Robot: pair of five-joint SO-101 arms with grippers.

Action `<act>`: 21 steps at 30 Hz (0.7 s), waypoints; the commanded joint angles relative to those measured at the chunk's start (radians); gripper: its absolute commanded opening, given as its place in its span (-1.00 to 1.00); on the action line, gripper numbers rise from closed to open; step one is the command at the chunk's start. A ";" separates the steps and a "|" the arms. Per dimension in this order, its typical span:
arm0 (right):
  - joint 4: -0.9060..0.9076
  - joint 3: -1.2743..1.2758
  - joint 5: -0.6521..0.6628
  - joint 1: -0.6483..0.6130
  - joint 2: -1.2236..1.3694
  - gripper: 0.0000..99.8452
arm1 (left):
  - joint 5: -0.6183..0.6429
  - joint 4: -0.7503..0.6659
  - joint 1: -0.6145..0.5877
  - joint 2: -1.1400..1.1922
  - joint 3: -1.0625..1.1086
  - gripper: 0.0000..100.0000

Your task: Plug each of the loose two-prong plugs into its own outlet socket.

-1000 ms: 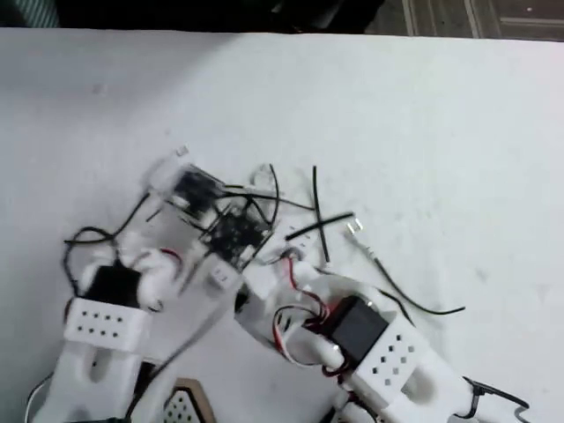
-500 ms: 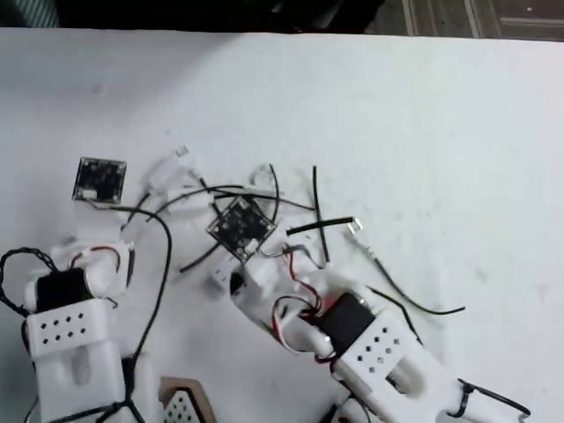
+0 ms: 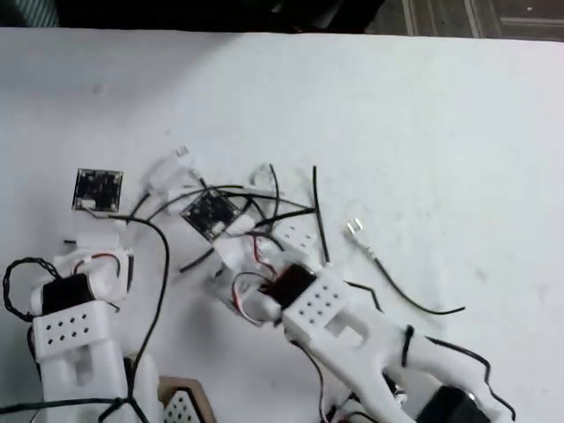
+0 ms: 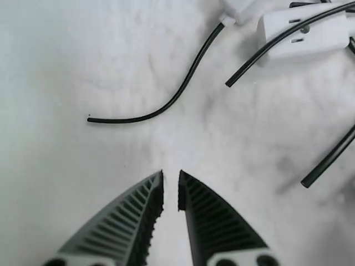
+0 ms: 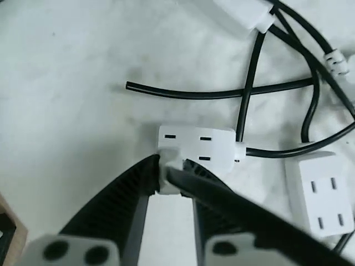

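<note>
Seen from the right wrist, grips a small white plug in the right end effector (image 5: 162, 167), fingers narrowed onto it over a white outlet block's near long edge. Lays that block flat on the bench (image 5: 72, 83), slots up, its long axis crosswise to the fingers, with a black cord (image 5: 277, 151) leaving the end away from the grip. Shows a second outlet block (image 5: 320, 195) near that cord end, also slots up and apart from the first one.

Places a loose two-prong plug (image 3: 355, 226), in the high view, on the robot's right of the right arm, its lead trailing away toward the near right. Looks too small there to tell which way the prongs face. Sits near the right arm and well apart from the left.

Leaves the left end effector (image 4: 171, 174) almost closed, only a thin gap, nothing between the fingers, above bare bench. Finds another outlet block (image 4: 302, 34) ahead of it and off to one side.

Probably hinges on turning the plug's long axis square to the upturned slots; seems nearer the right arm, which is occupied.
</note>
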 commanded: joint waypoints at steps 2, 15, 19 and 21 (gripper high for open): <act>-0.079 -0.049 -0.011 -0.007 0.053 -0.97 | 0.008 -0.029 -0.010 -0.013 0.002 -0.86; -0.139 -0.048 -0.008 -0.007 0.074 -0.97 | 0.008 -0.035 -0.010 -0.013 0.005 -0.86; -0.139 -0.031 -0.008 -0.007 0.074 -0.97 | 0.008 -0.034 -0.010 -0.013 0.005 -0.86; -0.140 -0.018 -0.008 -0.007 0.074 -0.97 | 0.006 -0.034 -0.010 -0.013 0.005 -0.86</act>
